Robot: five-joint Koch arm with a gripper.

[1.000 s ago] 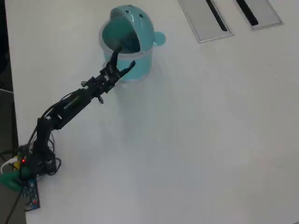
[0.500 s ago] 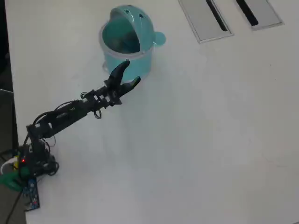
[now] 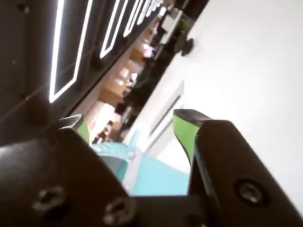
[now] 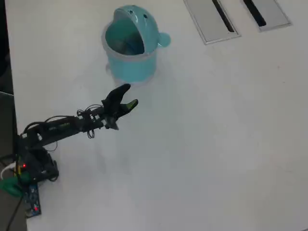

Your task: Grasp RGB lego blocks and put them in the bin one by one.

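The gripper (image 4: 128, 95) hangs left of centre in the overhead view, jaws apart and empty, just below the teal bin (image 4: 139, 67), whose lid stands open in the upper left. No lego blocks show on the white table (image 4: 216, 144) (something dim lies inside the bin, too blurred to name). The drop step looks finished; next would be finding any remaining block. Two grey slotted panels (image 4: 211, 19) sit upper right; the wrist view catches ceiling light strips (image 3: 71, 52).
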